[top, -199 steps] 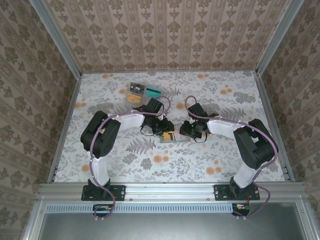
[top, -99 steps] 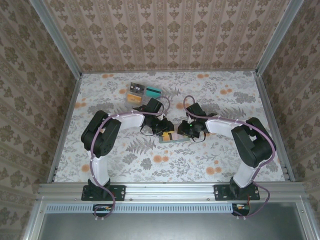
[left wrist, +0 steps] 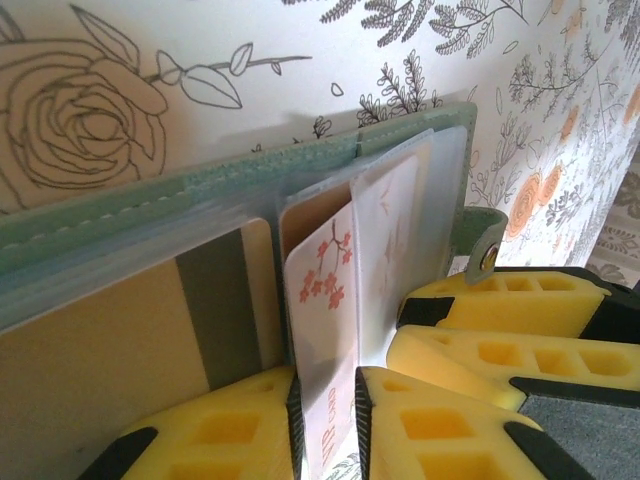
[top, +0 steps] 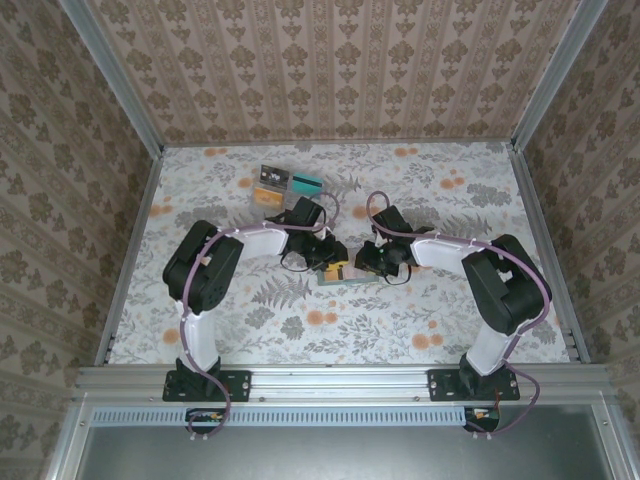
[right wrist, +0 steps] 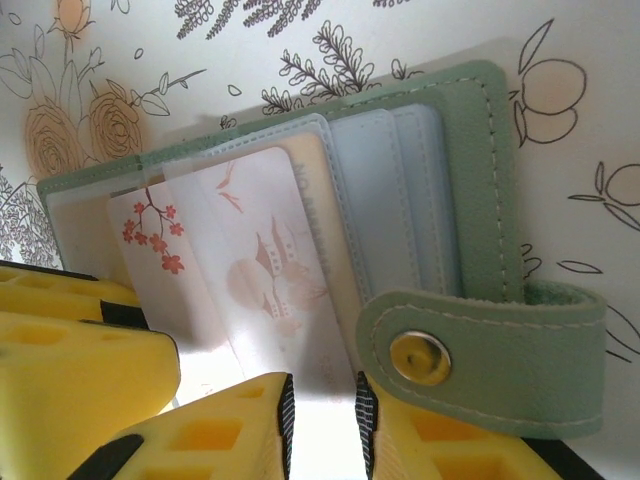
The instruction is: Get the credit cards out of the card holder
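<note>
The table (top: 450, 300) is carrying everything under its flowered cloth, and the two arms are meeting over the card holder (top: 346, 275) near its middle, well apart from the clear tray (top: 283, 182) lying farther back.

The card holder is lying open and flat. It is grey-green with pale stitching, and its clear sleeves are fanning out from the spine. Its strap (right wrist: 480, 350) is flopping loose with the snap (right wrist: 418, 357) undone.

Of the credit cards, the white blossom card (right wrist: 235, 280) is standing proud of its sleeve. A tan card (left wrist: 310, 215) is sitting behind it, and empty pale blue sleeves (right wrist: 385, 200) are lying toward the strap side.

The left pincer (left wrist: 328, 425) is clamping its yellow pads on the blossom corner of that white card. The right pincer (right wrist: 323, 430) is resting part open just beside it on the pale edge of a clear sleeve, so it appears to be bracing the card holder. I cannot tell whether it is also nipping the card itself.

The blossom card's long axis is running alongside the spine, and the left pincer is the arm already on it. By my judgement the pull needs to go across that line, toward the spine, with the right side holding the sleeve down. A drag along the spine is likely to lift the whole holder.
</note>
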